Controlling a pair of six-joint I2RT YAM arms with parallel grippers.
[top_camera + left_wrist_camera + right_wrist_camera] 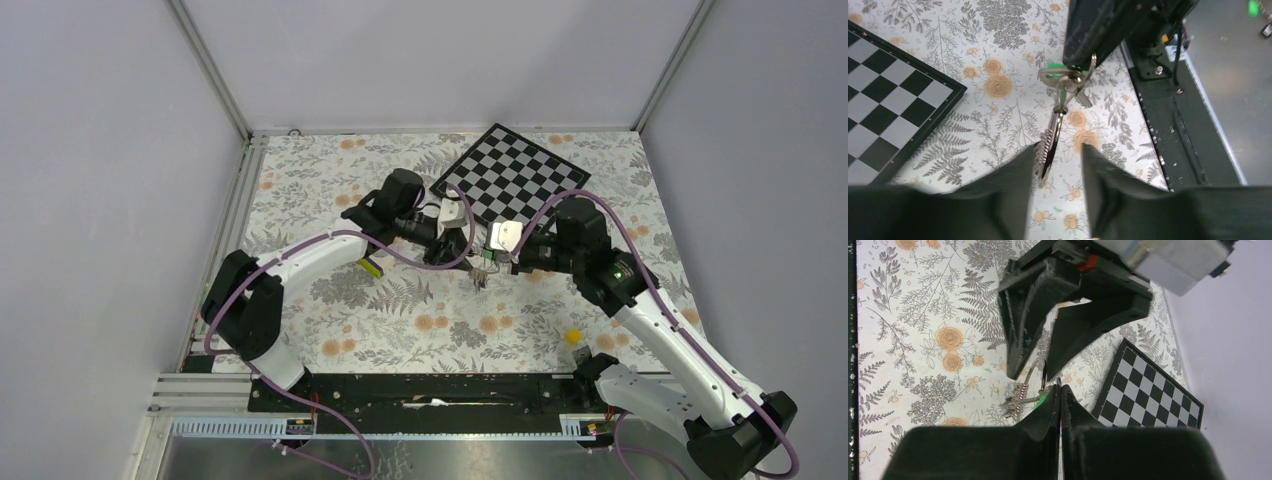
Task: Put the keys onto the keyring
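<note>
Left pincer (1060, 149) partly open around a dangling metal loop (1050, 145); right pincer (1060, 392) clamped shut on the keyring (1066, 76).
The loop hangs between the left fingers (1015, 175), close to one but not pinched as far as I can see. Above it the keyring, held over the floral tabletop (998, 55), carries a green-headed key (1055, 65) and other small ones. It looks nearly done to me, though I cannot tell whether every key is threaded.

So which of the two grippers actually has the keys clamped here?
The right gripper: its jaws are shut on the keys by the green head. The left gripper is open, with one metal loop dangling between its fingers.
</note>
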